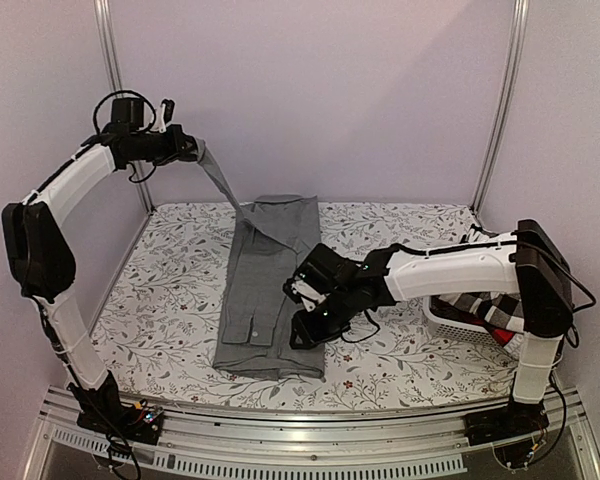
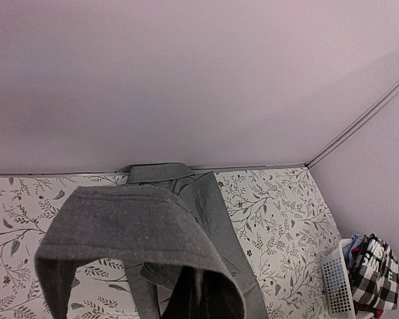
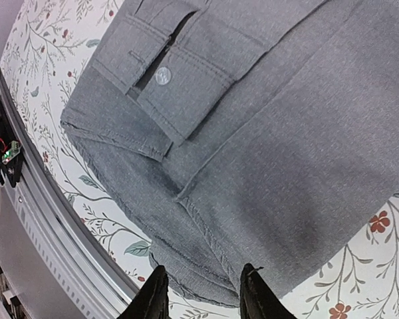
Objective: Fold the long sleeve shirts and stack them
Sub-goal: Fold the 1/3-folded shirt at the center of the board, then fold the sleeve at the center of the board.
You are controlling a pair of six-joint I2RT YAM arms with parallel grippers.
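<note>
The right gripper (image 3: pixel 203 296) is closest to its wrist camera, its two dark fingers standing apart with nothing between them, just above the near hem of the grey shirt (image 3: pixel 286 153). The shirt lies lengthwise in the middle of the table (image 1: pixel 170 300), folded into a long narrow rectangle with its collar towards the back wall. Its cloth is a plain, matte mid-grey weave with stitched seams. A cuff (image 3: pixel 163 74) with one pale round button rests flat on top near the hem. One sleeve rises off the shirt in a taut strip up to the left gripper (image 1: pixel 195 150), which is raised at the back left with its fingers clamped together on the sleeve's end. In the left wrist view that cloth drapes in a soft loop right in front of the lens. At the right edge sits a white plastic basket (image 1: pixel 450 320) with slotted walls. It holds a crumpled black-and-white checked shirt (image 2: pixel 376 279), with some red cloth (image 1: pixel 500 335) showing under it. The table is covered in a white sheet printed with grey leaves and small red flowers
</note>
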